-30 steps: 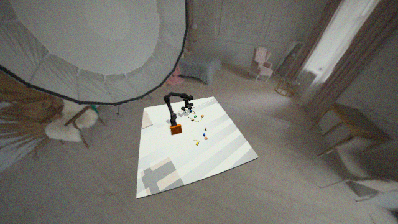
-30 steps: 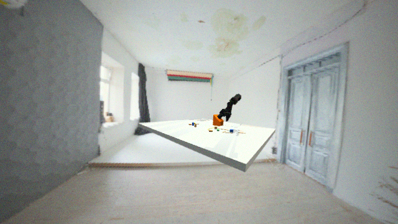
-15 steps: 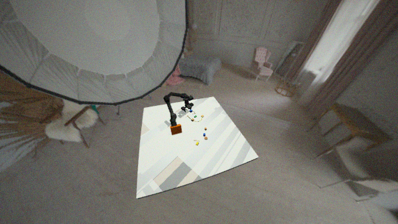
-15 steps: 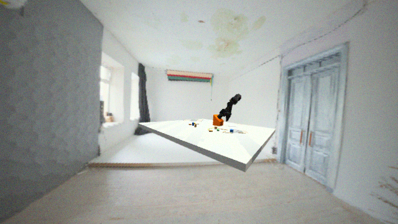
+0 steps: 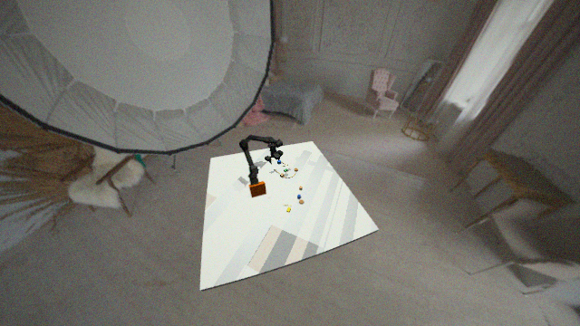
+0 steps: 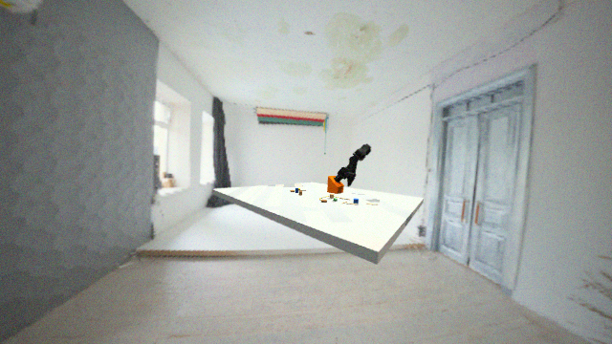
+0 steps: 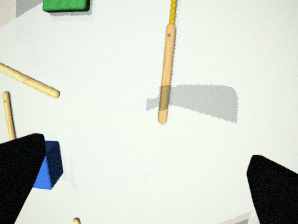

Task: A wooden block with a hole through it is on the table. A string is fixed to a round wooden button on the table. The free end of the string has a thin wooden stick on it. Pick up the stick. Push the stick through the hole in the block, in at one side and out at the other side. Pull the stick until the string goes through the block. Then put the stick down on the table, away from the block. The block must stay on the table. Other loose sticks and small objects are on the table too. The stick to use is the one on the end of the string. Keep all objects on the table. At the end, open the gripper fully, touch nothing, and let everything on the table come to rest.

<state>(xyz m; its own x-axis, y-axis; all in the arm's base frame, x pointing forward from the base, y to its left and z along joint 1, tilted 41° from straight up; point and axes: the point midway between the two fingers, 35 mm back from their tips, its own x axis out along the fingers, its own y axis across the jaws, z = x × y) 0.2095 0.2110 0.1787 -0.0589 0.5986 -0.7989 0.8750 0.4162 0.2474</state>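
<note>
The wooden stick [image 7: 166,75] with the yellow string [image 7: 173,11] at its far end lies on the table, in the upper middle of the wrist view. My gripper [image 7: 148,157] [image 5: 274,160] [image 6: 350,184] is open and empty above the table. The stick lies ahead of the fingertips, between their lines and not between the fingers. A small brownish block [image 5: 282,175] [image 6: 331,196] and a round orange-brown button [image 5: 295,169] [image 6: 323,201] stand farther off, with the curved string near them. The block's hole is too small to make out.
A blue cube [image 7: 51,165] [image 5: 279,161] [image 6: 356,201] is partly behind the left finger. Loose sticks [image 7: 30,80] lie at the left of the wrist view, and a green block [image 7: 66,5] [image 5: 285,170] at its top. A yellow object [image 5: 288,209] and several small pieces lie farther away.
</note>
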